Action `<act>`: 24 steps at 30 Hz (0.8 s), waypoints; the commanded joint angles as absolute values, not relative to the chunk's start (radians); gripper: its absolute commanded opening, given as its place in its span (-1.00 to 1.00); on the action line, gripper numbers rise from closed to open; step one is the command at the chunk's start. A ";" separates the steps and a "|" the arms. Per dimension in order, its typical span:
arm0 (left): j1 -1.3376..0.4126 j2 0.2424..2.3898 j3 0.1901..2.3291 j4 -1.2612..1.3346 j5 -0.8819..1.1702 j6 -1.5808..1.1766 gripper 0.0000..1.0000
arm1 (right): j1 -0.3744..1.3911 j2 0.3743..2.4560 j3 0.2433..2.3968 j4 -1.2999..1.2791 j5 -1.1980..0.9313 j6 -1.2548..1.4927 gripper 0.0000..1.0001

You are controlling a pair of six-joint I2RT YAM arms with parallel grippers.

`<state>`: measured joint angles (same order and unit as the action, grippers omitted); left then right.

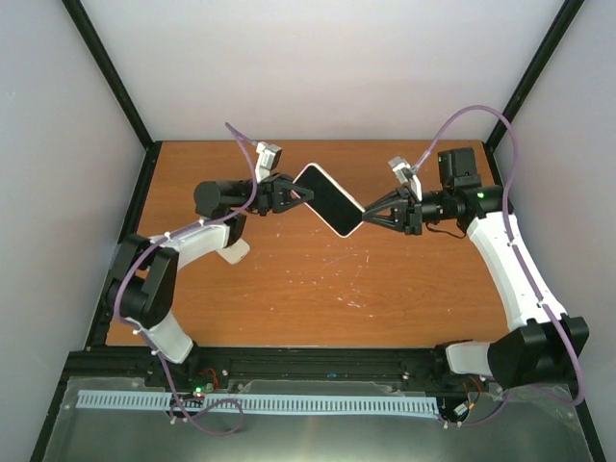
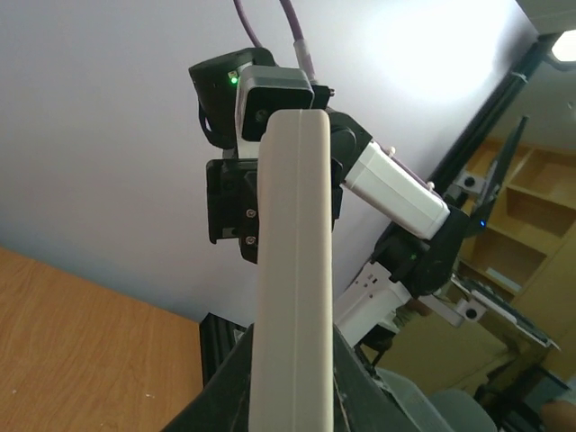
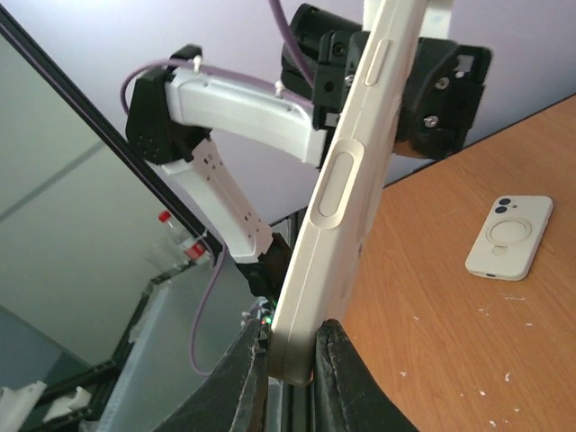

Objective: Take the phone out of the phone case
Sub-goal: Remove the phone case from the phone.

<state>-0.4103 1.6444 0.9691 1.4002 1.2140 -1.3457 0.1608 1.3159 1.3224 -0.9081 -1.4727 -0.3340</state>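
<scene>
A white phone case [image 1: 327, 200] hangs in the air over the back of the table, held at both ends. My left gripper [image 1: 299, 192] is shut on its left corner, and my right gripper [image 1: 365, 214] is shut on its lower right corner. The left wrist view shows the case's edge [image 2: 292, 270] running up between the dark fingers of that gripper [image 2: 292, 369]. In the right wrist view the case's side with its raised buttons [image 3: 337, 193] rises from between the fingers of the right gripper [image 3: 292, 351]. I cannot tell the phone apart from the case.
A second white case-like thing with a ring and camera cut-outs on its back [image 3: 508, 236] lies flat on the wooden table [image 1: 318, 289], near the left arm [image 1: 231, 252]. Black frame posts and light walls enclose the table.
</scene>
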 commanded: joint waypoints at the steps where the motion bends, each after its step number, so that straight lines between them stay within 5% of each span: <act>1: -0.406 1.784 1.040 1.595 1.219 -1.487 -0.99 | 0.304 1.225 1.403 -0.912 -1.692 -0.430 -0.87; 5: -0.413 1.898 1.116 1.801 1.193 -1.682 -0.99 | 0.364 1.227 1.455 -0.949 -1.692 -0.461 -0.87; 12: -0.470 1.907 1.175 1.689 1.217 -1.612 -0.99 | 0.427 1.210 1.486 -0.837 -1.692 -0.383 -0.85; 24: -0.479 1.939 1.265 1.823 1.253 -1.764 -0.99 | 0.458 1.132 1.457 -0.799 -1.692 -0.354 -0.43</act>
<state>-0.4198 1.8431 1.2587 1.5425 1.3651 -1.7832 0.3111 1.2160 1.4143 -0.9668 -1.1774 -0.3088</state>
